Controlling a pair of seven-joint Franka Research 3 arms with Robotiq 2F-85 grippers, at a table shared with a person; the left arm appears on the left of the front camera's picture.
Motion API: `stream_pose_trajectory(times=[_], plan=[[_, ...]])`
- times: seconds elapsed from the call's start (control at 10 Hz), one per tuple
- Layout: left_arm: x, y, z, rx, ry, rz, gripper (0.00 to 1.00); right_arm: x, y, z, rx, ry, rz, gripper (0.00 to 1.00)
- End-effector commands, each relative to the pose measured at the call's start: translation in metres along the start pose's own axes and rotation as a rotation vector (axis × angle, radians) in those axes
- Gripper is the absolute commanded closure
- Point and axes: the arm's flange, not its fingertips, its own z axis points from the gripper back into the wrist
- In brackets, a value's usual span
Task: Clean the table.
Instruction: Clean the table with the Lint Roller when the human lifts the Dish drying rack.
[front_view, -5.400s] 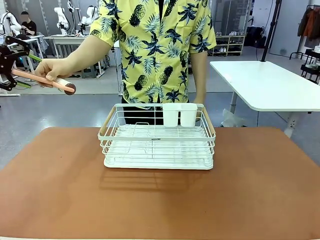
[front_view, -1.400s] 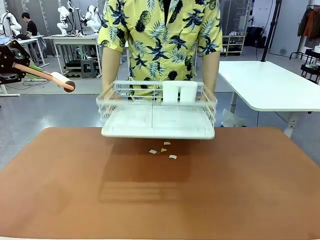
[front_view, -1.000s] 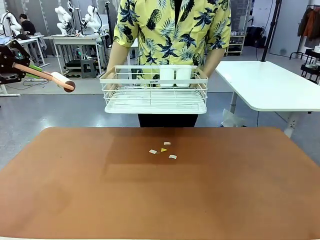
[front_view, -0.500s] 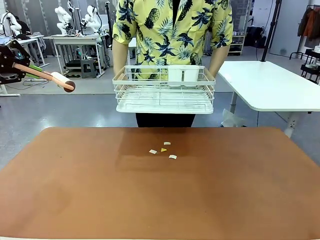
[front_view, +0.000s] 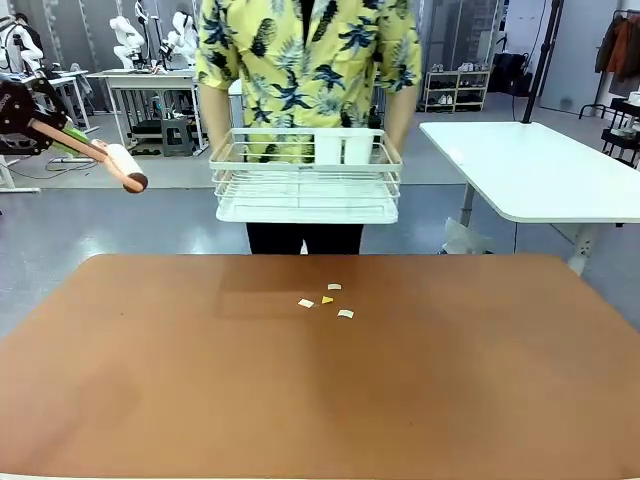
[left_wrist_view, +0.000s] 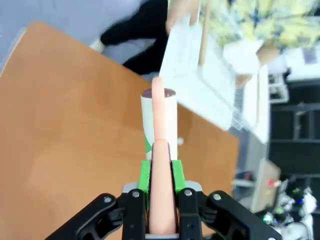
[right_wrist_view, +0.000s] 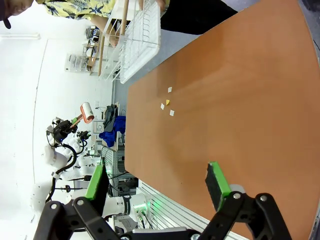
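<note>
The reddish-brown table (front_view: 480, 380) carries a few small paper scraps (front_view: 326, 299) near its far middle. High at the far left, above the floor beside the table, my left gripper (front_view: 40, 125) is shut on the pink handle of a lint roller (front_view: 125, 166). In the left wrist view the roller (left_wrist_view: 159, 117) points out from my left gripper (left_wrist_view: 161, 200) over the table (left_wrist_view: 60, 150). My right gripper (right_wrist_view: 156, 185) stands open above the near part of the table (right_wrist_view: 240, 100), well away from the scraps (right_wrist_view: 167, 105), with nothing between its pads.
A person at the far side holds a white wire rack (front_view: 305, 180) in both hands, lifted above the table's far edge. A white-topped table (front_view: 540, 165) stands at the back right. The rack (right_wrist_view: 142, 40) also appears in the right wrist view.
The person has lifted the rack off the table, baring the scraps, and now holds it slightly farther left. My left gripper and the roller have shifted a little.
</note>
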Motion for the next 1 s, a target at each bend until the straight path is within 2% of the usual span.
stream_pose_trajectory(times=[0.0,0.1,0.2,0.3,0.5,0.9], plan=[[0.04,-0.016,-0.01,0.069,0.245,-0.137,0.79,-0.001,0.002,0.002,0.013,0.001,0.008,0.0],[0.055,-0.014,-0.026,0.078,0.371,-0.217,0.79,-0.001,0.002,0.002,0.013,0.001,0.008,0.0],[0.063,-0.01,-0.044,0.028,0.41,-0.272,0.79,-0.001,0.002,0.002,0.013,0.001,0.008,0.0],[0.063,-0.002,-0.063,-0.009,0.407,-0.31,0.79,-0.001,0.002,0.002,0.013,0.001,0.008,0.0],[0.056,0.018,-0.1,-0.018,0.424,-0.271,0.79,-0.001,0.002,0.002,0.013,0.001,0.008,0.0],[0.053,0.021,-0.111,0.005,0.449,-0.274,0.79,-0.001,0.002,0.002,0.013,0.001,0.008,0.0]])
